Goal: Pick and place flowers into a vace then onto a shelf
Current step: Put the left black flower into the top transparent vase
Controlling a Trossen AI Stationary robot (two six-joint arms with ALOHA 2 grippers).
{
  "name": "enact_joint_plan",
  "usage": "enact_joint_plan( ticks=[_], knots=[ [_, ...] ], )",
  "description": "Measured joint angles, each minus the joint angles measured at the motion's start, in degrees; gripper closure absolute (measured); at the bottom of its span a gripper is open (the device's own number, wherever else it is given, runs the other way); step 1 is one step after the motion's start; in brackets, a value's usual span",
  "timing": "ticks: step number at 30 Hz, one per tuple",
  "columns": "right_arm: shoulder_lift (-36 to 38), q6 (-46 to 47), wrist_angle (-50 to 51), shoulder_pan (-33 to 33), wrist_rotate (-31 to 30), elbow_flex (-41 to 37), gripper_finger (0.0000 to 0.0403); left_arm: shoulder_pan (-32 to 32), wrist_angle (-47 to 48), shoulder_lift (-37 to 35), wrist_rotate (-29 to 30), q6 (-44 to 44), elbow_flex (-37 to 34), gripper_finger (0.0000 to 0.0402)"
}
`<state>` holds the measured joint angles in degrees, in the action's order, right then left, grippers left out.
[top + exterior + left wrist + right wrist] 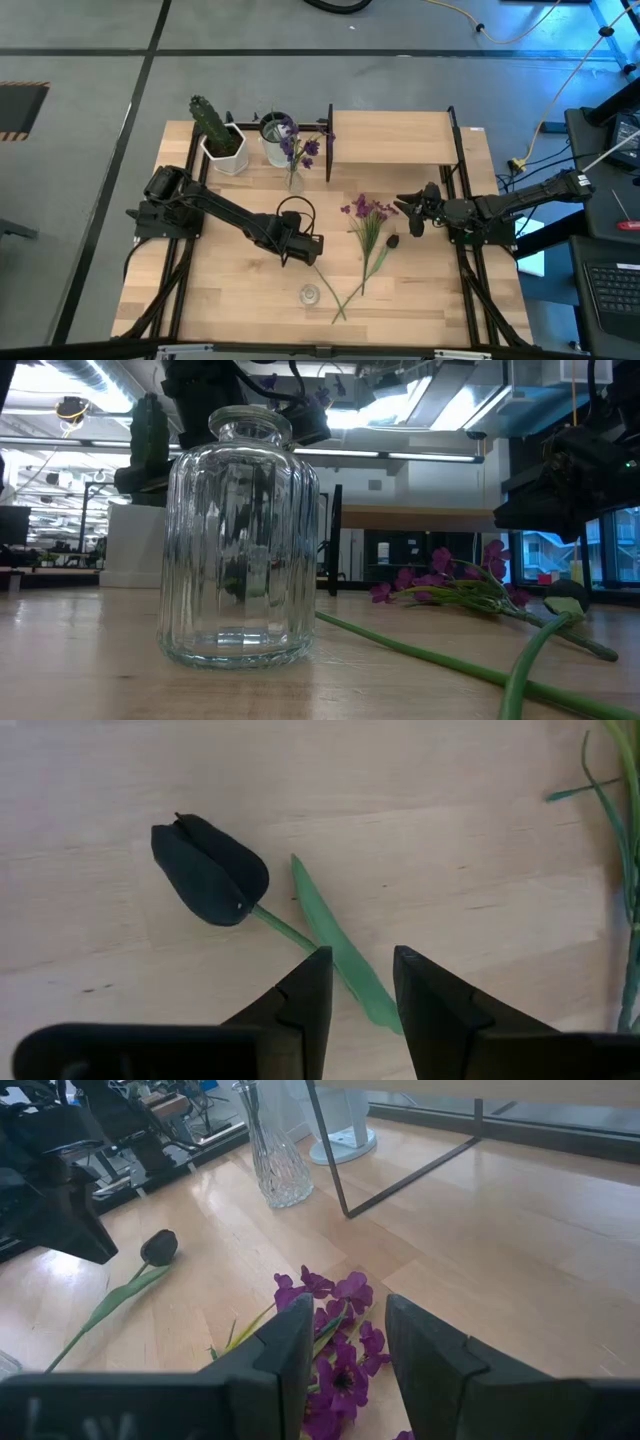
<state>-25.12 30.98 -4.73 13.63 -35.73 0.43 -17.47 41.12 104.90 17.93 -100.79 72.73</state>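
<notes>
One bunch of pinkish purple flowers [366,210] lies flat on the table, its long green stems [350,290] running toward the near edge. A darker violet bunch [298,148] stands in a tall clear vase [272,1150] beside the shelf [390,136]. My right gripper [406,214] is partly open and hovers just right of the lying blooms, which show between its fingers [345,1350] in its wrist view. My left gripper [318,245] is partly open, left of the stems, and faces a dark tulip [208,872] with a green leaf [335,935].
A ribbed clear glass jar [238,530] stands near the table's near edge [308,294]. A cactus in a white pot [220,140] and a pale cup [275,140] sit at the far left, beside the shelf's black posts [329,140]. Another dark tulip lies right of the stems.
</notes>
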Motion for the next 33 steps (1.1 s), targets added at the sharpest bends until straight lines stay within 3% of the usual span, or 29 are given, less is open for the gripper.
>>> enact_joint_plan(
  ticks=[11, 20, 24, 33],
  knots=[
    [0.0, 0.0, 0.0, 0.0, 0.0, 0.0, 0.0273, 0.0, 0.0, 0.0, -5.2, 3.4, 0.0, 0.0288],
    [0.0, 0.0, 0.0, 0.0, 0.0, 0.0, 0.0273, 0.0, 1.3, 0.0, -5.8, -3.4, 0.0, 0.0238],
    [0.0, 0.0, 0.0, 0.0, 0.0, 0.0, 0.0273, 0.0, 1.5, 0.0, -3.2, -3.5, 0.0, 0.0210],
    [0.0, 0.0, 0.0, 0.0, 0.0, 0.0, 0.0273, 0.2, -0.6, 0.0, -2.6, -3.5, 0.0, 0.0205]
  ],
)
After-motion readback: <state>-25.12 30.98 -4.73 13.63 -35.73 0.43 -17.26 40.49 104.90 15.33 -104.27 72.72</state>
